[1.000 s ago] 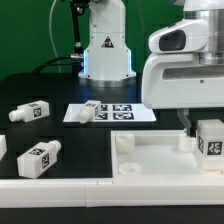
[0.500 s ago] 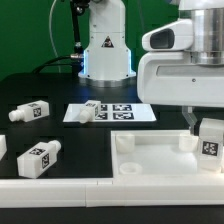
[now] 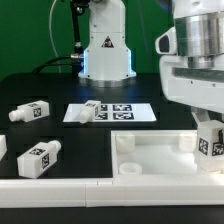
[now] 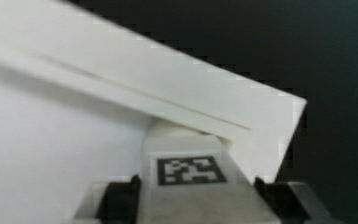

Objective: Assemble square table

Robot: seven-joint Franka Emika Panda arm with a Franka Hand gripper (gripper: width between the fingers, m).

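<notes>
The arm point(image 3: 195, 60) has glossy white rounded shells with grey seams, its white base point(image 3: 105, 50) bears a black emblem and a glowing blue ring beside black cables point(image 3: 76, 25), and the gripper point(image 4: 190, 205) has dull grey fingers point(image 4: 108, 202).

White square slab point(image 3: 165, 160) lies flat, tagged leg point(image 3: 211, 141) upright at its corner

Gripped leg point(image 3: 211, 140) cropped at edge; wrist view blurred.
</notes>
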